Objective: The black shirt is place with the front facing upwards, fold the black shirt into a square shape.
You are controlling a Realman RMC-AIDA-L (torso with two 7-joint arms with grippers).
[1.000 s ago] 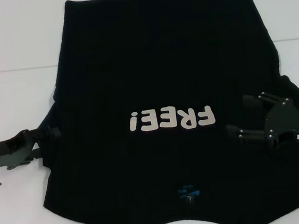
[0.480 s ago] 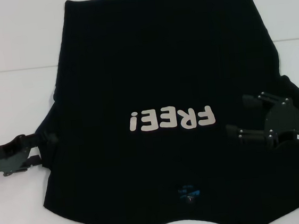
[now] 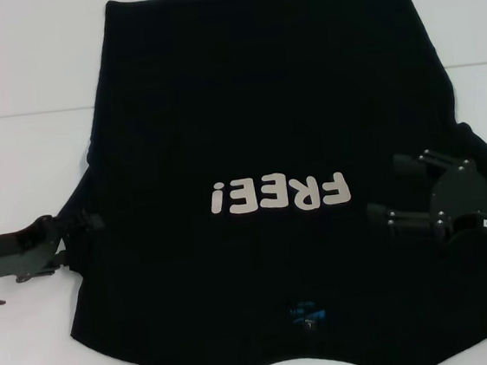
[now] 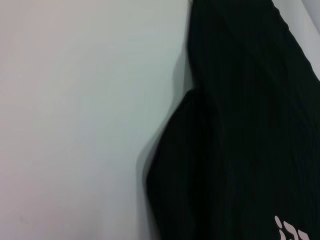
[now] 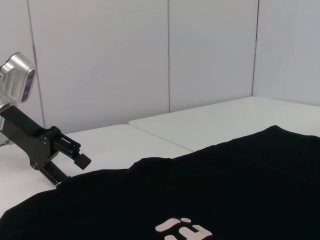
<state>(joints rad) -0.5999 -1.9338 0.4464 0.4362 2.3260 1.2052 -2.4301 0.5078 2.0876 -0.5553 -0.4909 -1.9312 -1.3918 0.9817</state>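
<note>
- One black shirt (image 3: 264, 128) lies flat on the white surface (image 3: 23, 162), front up, neck at the near edge.
- The left end effector (image 3: 86, 222) is at the shirt's left edge, fingers apart.
- The right end effector (image 3: 392, 189) hovers over the shirt's right side, fingers apart.

The black shirt (image 3: 264, 128) lies spread flat on the tabletop (image 3: 15, 84), its collar end nearest the robot and its hem at the far side. The left claw (image 3: 89, 221) sits at the shirt's left edge, beside the sleeve, with bare tabletop behind it and farther left. The right claw (image 3: 384, 189) hangs over the shirt's right side, fingers apart, pointing inward. The lettering (image 3: 280, 194) lies between the two claws, just beside the right one. The neck label (image 3: 308, 315) lies nearer the robot than both.
</note>
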